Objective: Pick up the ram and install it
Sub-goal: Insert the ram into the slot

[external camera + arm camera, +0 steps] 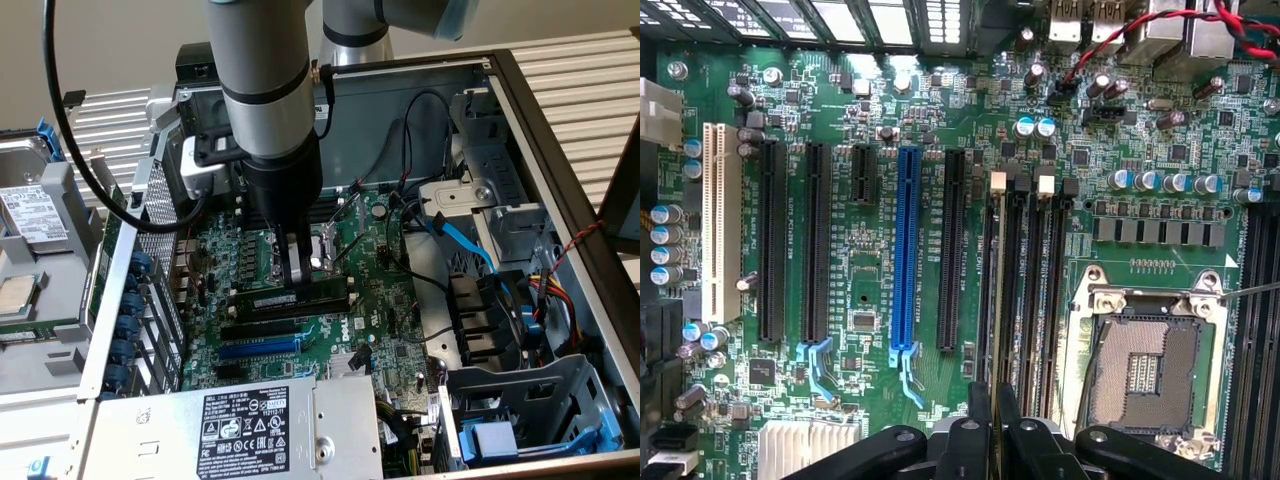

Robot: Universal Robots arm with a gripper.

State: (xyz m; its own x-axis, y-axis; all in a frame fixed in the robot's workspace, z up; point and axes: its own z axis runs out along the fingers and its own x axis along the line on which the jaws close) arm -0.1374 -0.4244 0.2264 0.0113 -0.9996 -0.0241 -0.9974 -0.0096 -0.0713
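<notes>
While the arm (265,90) reaches down into the open computer case (560,130), you have the jaws closed on the ram (995,300), pinching the thin green strip on edge near its middle. In the wrist view you see it edge-on, lined up along the outermost of the black memory slots (1025,290), on the side nearest the blue slot (906,250) and farthest from the processor socket (1145,370). You cannot tell from either view whether the ram is touching that slot or just above it.
</notes>
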